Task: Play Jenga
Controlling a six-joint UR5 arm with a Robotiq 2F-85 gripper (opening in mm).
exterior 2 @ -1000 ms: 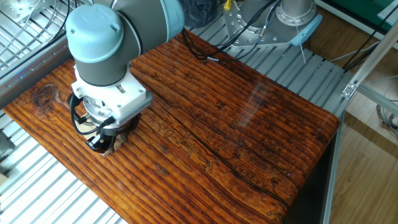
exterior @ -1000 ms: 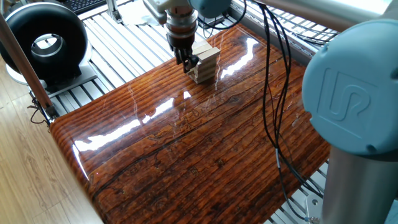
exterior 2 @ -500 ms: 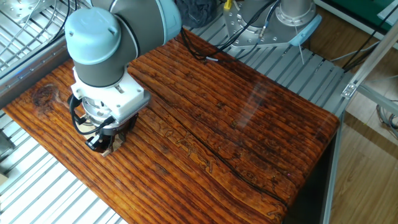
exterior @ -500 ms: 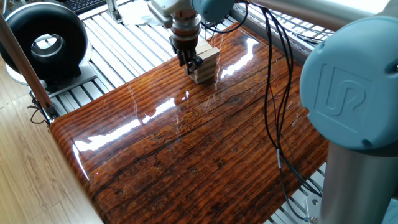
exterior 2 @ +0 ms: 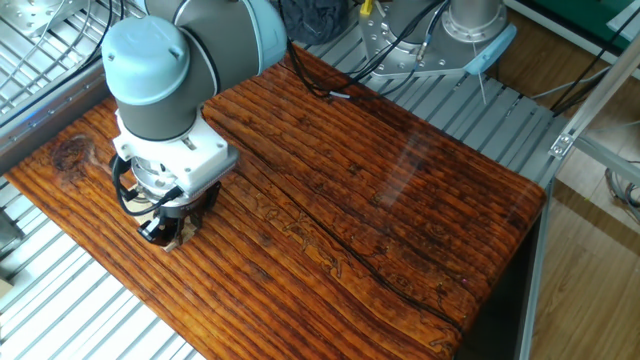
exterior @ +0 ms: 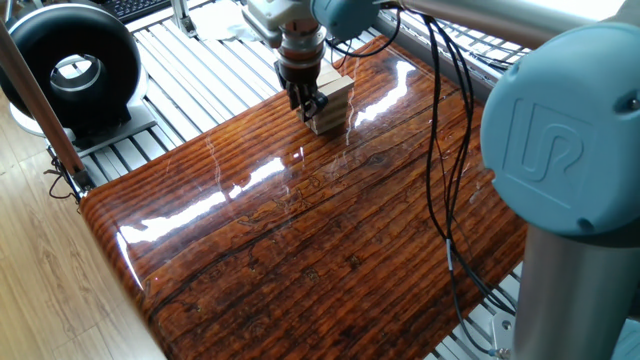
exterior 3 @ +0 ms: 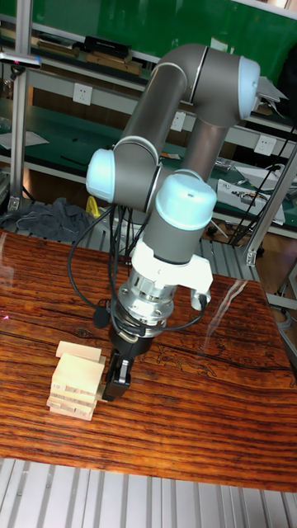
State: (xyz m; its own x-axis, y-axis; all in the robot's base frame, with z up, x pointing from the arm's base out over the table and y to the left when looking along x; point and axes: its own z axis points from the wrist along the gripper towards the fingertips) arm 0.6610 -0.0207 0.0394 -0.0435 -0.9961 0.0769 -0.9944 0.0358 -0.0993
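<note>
Wooden Jenga (exterior 3: 77, 382) upright, tool (exterior 3: 116, 370) alongside.

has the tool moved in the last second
Yes, slightly. In the one fixed view the tool has crept right and a bit down-frame along the Jenga tower, which stayed put on the table.

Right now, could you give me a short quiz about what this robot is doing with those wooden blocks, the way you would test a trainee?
1. True or false: the block tower has fallen over.
2. Where is the hand relative to the tower? A) high above it B) low beside it C) far across the table
3. In the tall fixed view, how does the top block sit?

Key:
1. False; it stands in layers on the wooden tabletop.
2. B
3. Askew, overhanging the layers below.
</note>
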